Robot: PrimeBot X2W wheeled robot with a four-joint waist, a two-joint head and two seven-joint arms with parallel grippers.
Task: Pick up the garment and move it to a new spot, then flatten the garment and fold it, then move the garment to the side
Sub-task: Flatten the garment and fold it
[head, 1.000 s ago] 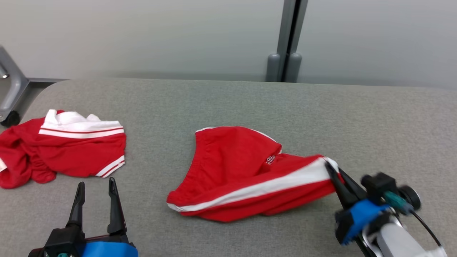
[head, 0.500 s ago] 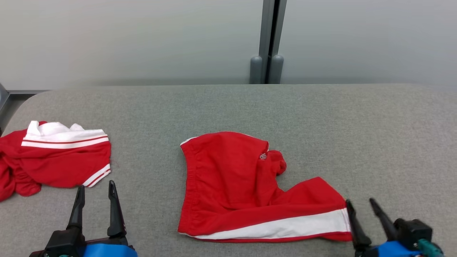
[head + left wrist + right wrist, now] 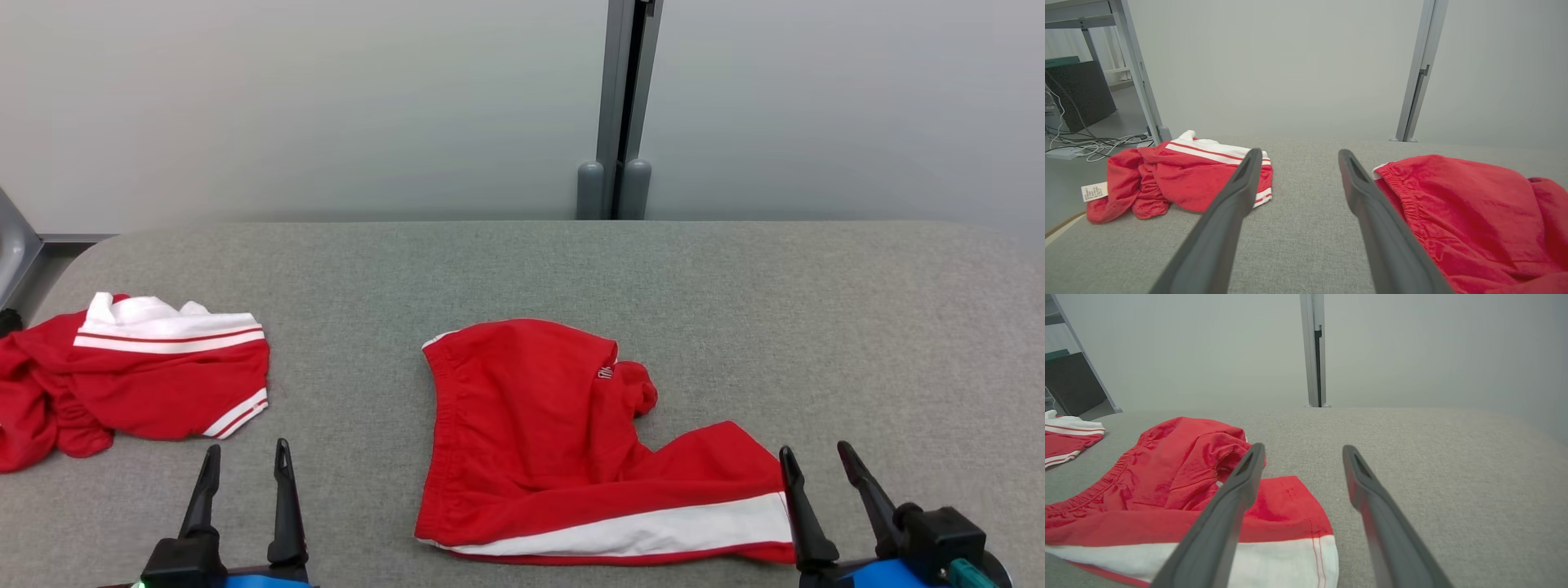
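Red cloth with a white side stripe, the garment (image 3: 539, 441) is a pair of shorts. It lies on the grey padded table (image 3: 735, 310), about in the middle and a little toward the robot's right. The elastic waistband is on the left. 1 leg is spread out toward the right, with its hem just beside the right gripper (image 3: 814, 447). The other leg is still bunched into a small lump near the far edge of the shorts.

The right gripper has its 2 fingers wide apart and holds nothing. In the right wrist view, 1 finger crosses in front of the striped leg, but I cannot tell if it touches the cloth. The left gripper (image 3: 248, 446) is also wide apart and empty, near the waistband side but clear of it.

I judge that the shorts are already put down at their spot and the flattening is only half done, because of the crumpled leg. Folding and moving to the side are still left. A second red and white garment (image 3: 139, 384) lies well apart at the left edge.
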